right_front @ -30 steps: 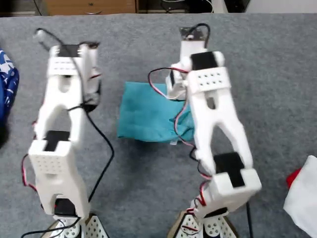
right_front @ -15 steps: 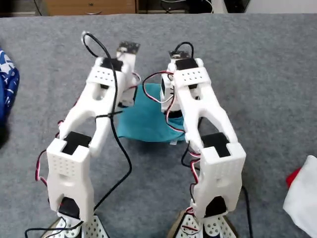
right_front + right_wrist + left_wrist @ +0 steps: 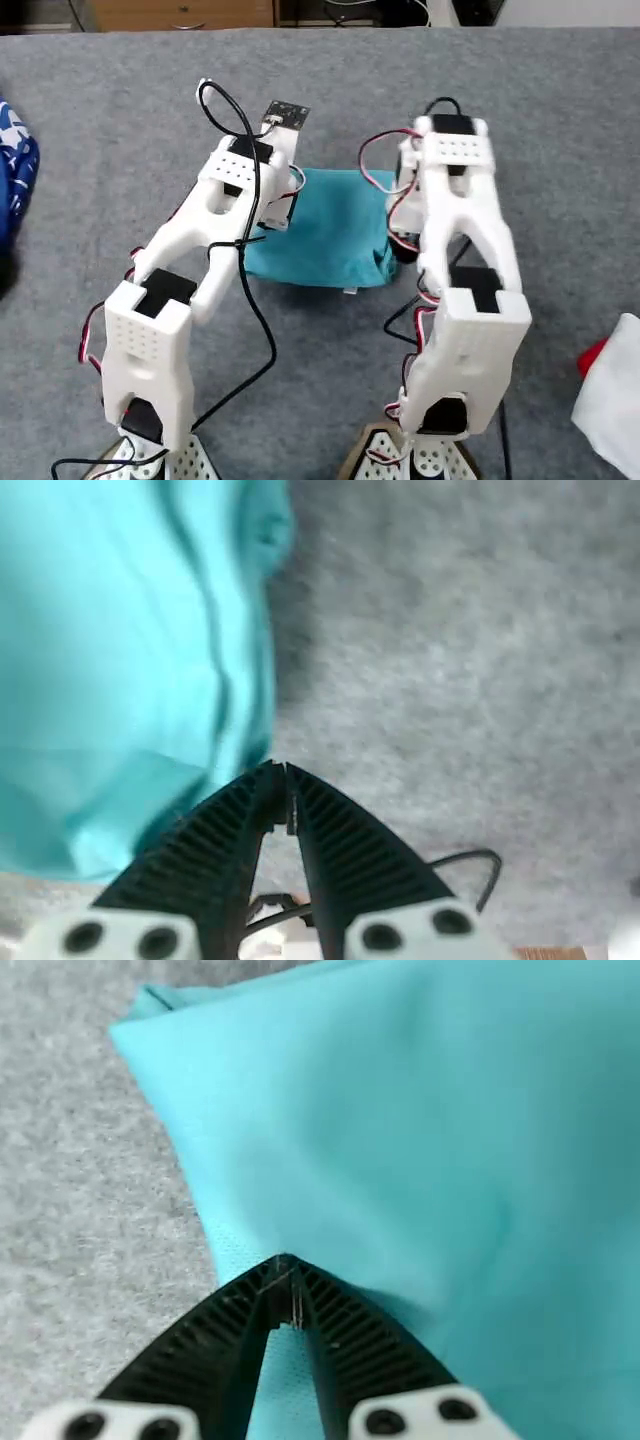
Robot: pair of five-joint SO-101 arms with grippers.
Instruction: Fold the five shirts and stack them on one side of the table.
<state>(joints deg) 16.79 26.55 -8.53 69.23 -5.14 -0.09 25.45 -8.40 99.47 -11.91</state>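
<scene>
**Q:** Where are your hands, and where is the shirt?

**A:** The teal shirt [image 3: 325, 235] lies folded on the grey table [image 3: 560, 150], between my two arms. My left gripper [image 3: 285, 1275] is pinched closed with its tips over the shirt's left edge. I cannot tell whether any cloth is caught between them. My right gripper [image 3: 279, 778] is also closed and holds nothing. It sits just beside the shirt's right edge, over bare table.

**Q:** What could go wrong from here?

**A:** I think the fold is the weak point. If I drag with closed tips from one side only, the top layer may slide off the lower one and the bundle may open. If my left tips really have nipped a single layer, lifting would peel the fold apart. My right tips are off the cloth, so a push from there could crumple the edge instead of moving the whole bundle.

**Q:** Is anything in the way?

**A:** The black cable [image 3: 255, 300] of my left arm loops down close to the shirt's near corner and might snag it. A blue patterned shirt [image 3: 15, 175] sits at the table's left edge. A white shirt [image 3: 612, 395] with a red cloth [image 3: 592, 356] beside it sits at the right edge. All three are well apart from the teal one. On the way to either side, my own arms stand in the path more than anything else does.
</scene>
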